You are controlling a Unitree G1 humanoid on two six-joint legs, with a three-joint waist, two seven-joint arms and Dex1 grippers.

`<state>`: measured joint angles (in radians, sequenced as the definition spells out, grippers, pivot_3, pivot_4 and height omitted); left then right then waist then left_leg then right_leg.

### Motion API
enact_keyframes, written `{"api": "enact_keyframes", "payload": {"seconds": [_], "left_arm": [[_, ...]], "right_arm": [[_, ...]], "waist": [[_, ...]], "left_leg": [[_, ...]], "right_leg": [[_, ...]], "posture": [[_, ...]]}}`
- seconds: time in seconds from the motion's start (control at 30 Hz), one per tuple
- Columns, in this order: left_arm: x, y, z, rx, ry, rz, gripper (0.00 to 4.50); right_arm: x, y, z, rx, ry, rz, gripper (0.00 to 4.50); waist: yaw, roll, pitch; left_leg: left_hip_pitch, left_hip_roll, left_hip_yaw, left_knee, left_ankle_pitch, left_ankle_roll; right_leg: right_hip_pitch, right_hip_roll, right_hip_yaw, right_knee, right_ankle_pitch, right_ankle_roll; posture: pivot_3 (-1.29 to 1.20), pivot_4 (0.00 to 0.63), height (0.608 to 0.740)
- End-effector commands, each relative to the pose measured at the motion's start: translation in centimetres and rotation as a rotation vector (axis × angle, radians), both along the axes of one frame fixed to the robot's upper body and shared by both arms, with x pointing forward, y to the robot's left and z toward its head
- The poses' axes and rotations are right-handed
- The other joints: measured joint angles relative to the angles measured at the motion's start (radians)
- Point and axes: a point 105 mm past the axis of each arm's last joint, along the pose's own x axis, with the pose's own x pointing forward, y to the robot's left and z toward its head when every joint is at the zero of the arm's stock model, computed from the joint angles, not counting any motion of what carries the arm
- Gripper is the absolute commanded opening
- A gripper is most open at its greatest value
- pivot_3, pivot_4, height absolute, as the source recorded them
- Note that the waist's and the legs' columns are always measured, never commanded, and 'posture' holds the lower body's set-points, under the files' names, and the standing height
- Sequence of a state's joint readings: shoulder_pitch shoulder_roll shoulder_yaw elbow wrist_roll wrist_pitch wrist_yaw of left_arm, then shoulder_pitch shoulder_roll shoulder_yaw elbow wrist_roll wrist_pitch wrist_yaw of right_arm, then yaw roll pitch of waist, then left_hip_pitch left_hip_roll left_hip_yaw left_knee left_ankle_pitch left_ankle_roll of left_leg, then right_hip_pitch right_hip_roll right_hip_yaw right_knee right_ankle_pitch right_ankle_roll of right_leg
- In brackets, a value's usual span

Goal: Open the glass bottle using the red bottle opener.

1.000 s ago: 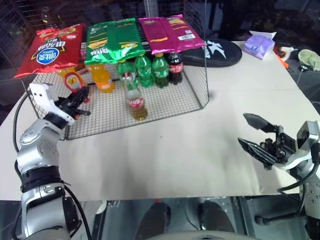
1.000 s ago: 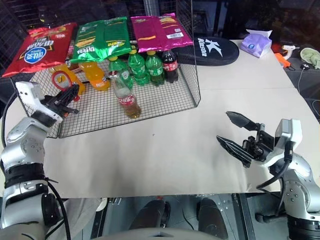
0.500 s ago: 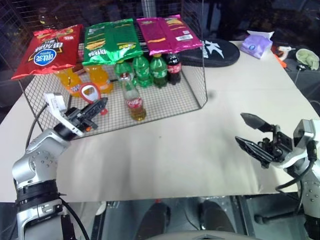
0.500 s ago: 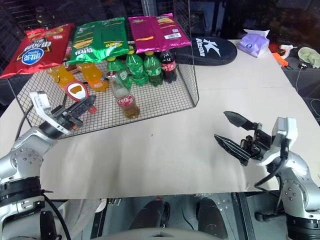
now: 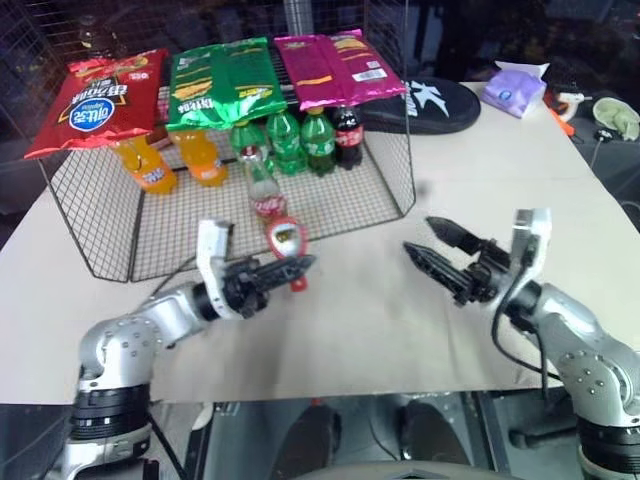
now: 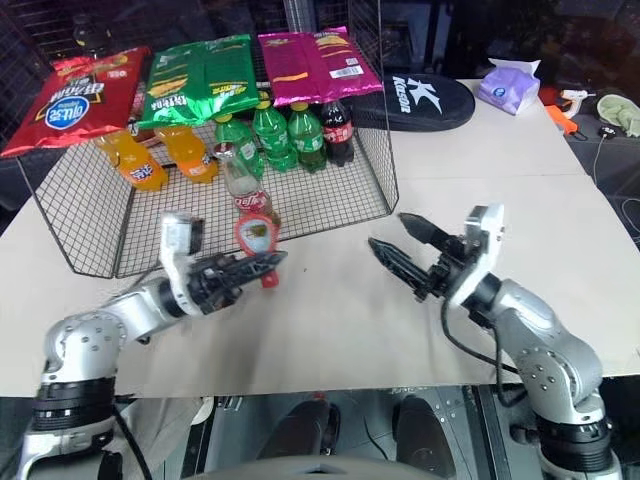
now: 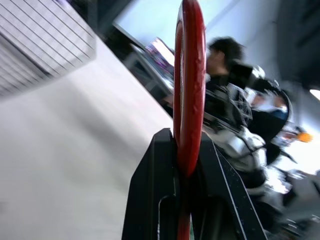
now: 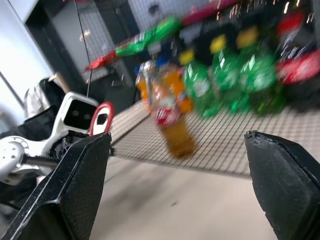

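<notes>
Over the pale tabletop (image 5: 360, 320), just in front of the wire-mesh rack (image 5: 330, 205), the left gripper (image 5: 285, 270) has its two black fingers pressed together on the handle of the small flat red bottle opener with a pale metal inset (image 5: 285, 240), whose rounded loop head stands up above the fingertips. From the left wrist view the opener (image 7: 189, 90) shows edge-on, clamped between the pads. So the tool is in hand; that part looks done.

Facing it from the other side, the right gripper (image 5: 432, 250) hangs with its jaws spread wide and nothing between them.

On the rack's mesh floor stands the small clear glass bottle with a red label and amber-brown drink (image 5: 265, 195), upright, just behind the raised opener and ahead of the row of green plastic soda bottles (image 5: 300, 140). Neither gripper touches it, and its cap (image 5: 251, 153) appears to be on, though it is too small to be sure.

By my reckoning nearly all the real work is left: the bottle has to be steadied, most likely by the empty right gripper, the opener's loop hooked under the cap, and the cap levered off.
</notes>
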<state>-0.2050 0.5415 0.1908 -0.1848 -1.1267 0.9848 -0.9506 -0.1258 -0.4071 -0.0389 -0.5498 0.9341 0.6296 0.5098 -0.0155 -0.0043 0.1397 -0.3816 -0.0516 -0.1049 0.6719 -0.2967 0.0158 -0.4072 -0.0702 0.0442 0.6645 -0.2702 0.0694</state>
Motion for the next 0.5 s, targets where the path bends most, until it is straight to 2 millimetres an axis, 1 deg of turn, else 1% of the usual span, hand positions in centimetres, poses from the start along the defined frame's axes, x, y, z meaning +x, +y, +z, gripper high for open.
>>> {"api": "enact_keyframes", "payload": {"seconds": [0.03, 0.07, 0.13, 0.17, 0.3, 0.37, 0.5], "left_arm": [[-0.5, -1.3, 0.3, -0.006, -0.035, -0.081, 0.02], [0.1, -1.6, 0.2, -0.005, -0.055, -0.063, 0.02], [1.5, -2.5, 0.6, -0.045, -0.092, -0.014, 0.02], [1.9, -2.8, 0.7, -0.056, -0.105, -0.003, 0.02], [2.0, -4.2, 0.7, -0.087, -0.106, -0.038, 0.02], [1.8, -4.7, 0.5, -0.082, -0.109, -0.053, 0.02], [2.0, -5.6, 0.3, -0.098, -0.113, -0.055, 0.02]], "right_arm": [[-0.7, 1.3, 0.1, -0.040, 0.065, 0.069, 4.33], [-0.8, 1.5, 0.0, -0.044, 0.089, 0.085, 4.33], [-1.5, 1.8, -1.2, -0.101, 0.147, 0.139, 4.33], [-1.8, 1.9, -1.6, -0.113, 0.176, 0.169, 4.33], [-2.5, 2.6, -2.7, -0.168, 0.238, 0.221, 4.33], [-2.4, 3.0, -2.8, -0.163, 0.258, 0.232, 4.33], [-1.6, 4.5, -1.8, -0.112, 0.262, 0.241, 4.33]], "waist": [[0.000, 0.000, 0.000], [0.000, 0.000, 0.000], [0.003, 0.000, 0.000], [0.006, 0.000, 0.000], [-0.003, 0.000, 0.000], [-0.005, 0.000, 0.000], [-0.006, 0.000, 0.000]], "left_leg": [[0.000, 0.000, 0.000, 0.000, 0.000, 0.000], [0.000, 0.000, 0.000, 0.000, 0.000, 0.000], [0.000, 0.000, 0.000, 0.000, 0.000, 0.000], [0.000, 0.000, 0.000, 0.000, 0.000, 0.000], [-0.001, -0.001, 0.000, 0.001, 0.000, 0.000], [0.000, 0.000, 0.000, 0.000, 0.000, 0.000], [0.000, 0.000, 0.001, 0.000, 0.000, 0.000]], "right_leg": [[0.000, 0.000, 0.000, 0.000, 0.000, 0.000], [0.000, 0.000, 0.000, 0.000, 0.000, 0.000], [0.000, 0.000, 0.000, 0.000, 0.000, 0.000], [0.000, 0.000, -0.001, -0.001, 0.000, 0.000], [0.000, 0.000, 0.000, -0.001, 0.000, 0.000], [0.000, 0.000, 0.000, -0.001, 0.000, 0.000], [0.000, 0.001, 0.000, 0.000, 0.000, 0.000]], "posture": [[0.00, 0.150, 0.740], [0.00, 0.150, 0.740], [0.00, 0.150, 0.740], [0.00, 0.150, 0.740], [0.00, 0.150, 0.740], [0.00, 0.150, 0.740], [0.00, 0.150, 0.740]]}}
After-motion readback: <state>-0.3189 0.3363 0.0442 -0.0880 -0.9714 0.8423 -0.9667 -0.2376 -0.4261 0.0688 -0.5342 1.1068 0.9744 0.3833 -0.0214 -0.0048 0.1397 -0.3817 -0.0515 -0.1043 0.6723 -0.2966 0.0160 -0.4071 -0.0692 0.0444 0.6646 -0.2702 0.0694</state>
